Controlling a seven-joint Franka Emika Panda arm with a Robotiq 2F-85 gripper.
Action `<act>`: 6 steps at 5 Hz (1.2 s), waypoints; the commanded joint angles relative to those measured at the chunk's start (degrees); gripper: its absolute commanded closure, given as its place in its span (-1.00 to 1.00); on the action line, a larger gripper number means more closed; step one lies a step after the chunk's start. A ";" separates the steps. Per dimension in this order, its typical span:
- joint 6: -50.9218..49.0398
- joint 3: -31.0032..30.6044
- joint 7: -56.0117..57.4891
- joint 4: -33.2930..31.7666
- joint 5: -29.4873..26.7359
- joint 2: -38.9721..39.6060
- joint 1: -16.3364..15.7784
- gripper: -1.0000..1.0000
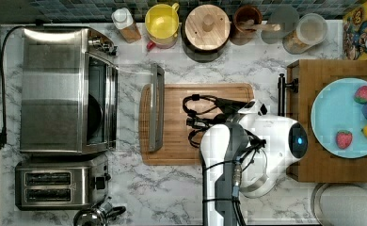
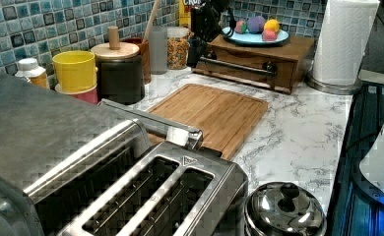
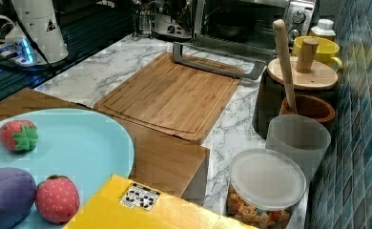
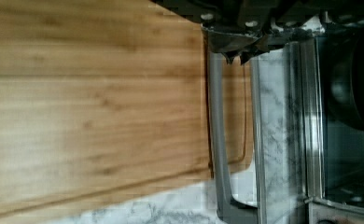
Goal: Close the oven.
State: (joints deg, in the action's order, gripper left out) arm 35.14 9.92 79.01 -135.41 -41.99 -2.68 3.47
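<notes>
The oven (image 1: 54, 89) stands at the top view's left, a large steel box with its glass door (image 4: 278, 140) folded down flat over the counter. Its long bar handle (image 1: 157, 108) lies above the edge of the wooden cutting board (image 1: 181, 146). My white arm (image 1: 228, 150) reaches over the board, a little to the right of the handle in the top view. In the wrist view my gripper (image 4: 236, 53) is shut on nothing and hovers well above the cutting board. The dark interior (image 4: 353, 84) holds a round pan.
A two-slot toaster (image 1: 59, 183) and a kettle lid (image 2: 283, 209) sit beside the oven. Jars, a yellow mug (image 1: 162, 21) and a lidded canister (image 1: 207, 27) line the tiled back wall. A wooden box (image 1: 308, 165) carrying a blue plate (image 1: 334, 113) of toy fruit stands at the top view's right.
</notes>
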 commanded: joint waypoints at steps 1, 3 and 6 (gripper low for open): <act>3.05 -3.31 18.18 2.68 -13.94 12.55 -2.57 1.00; 6.87 -4.14 30.81 0.90 -31.99 12.03 -0.83 1.00; 8.38 -7.40 28.87 5.87 -34.29 17.34 -3.48 1.00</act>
State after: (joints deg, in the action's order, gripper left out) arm 43.50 4.94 107.99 -137.64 -72.85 15.60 1.76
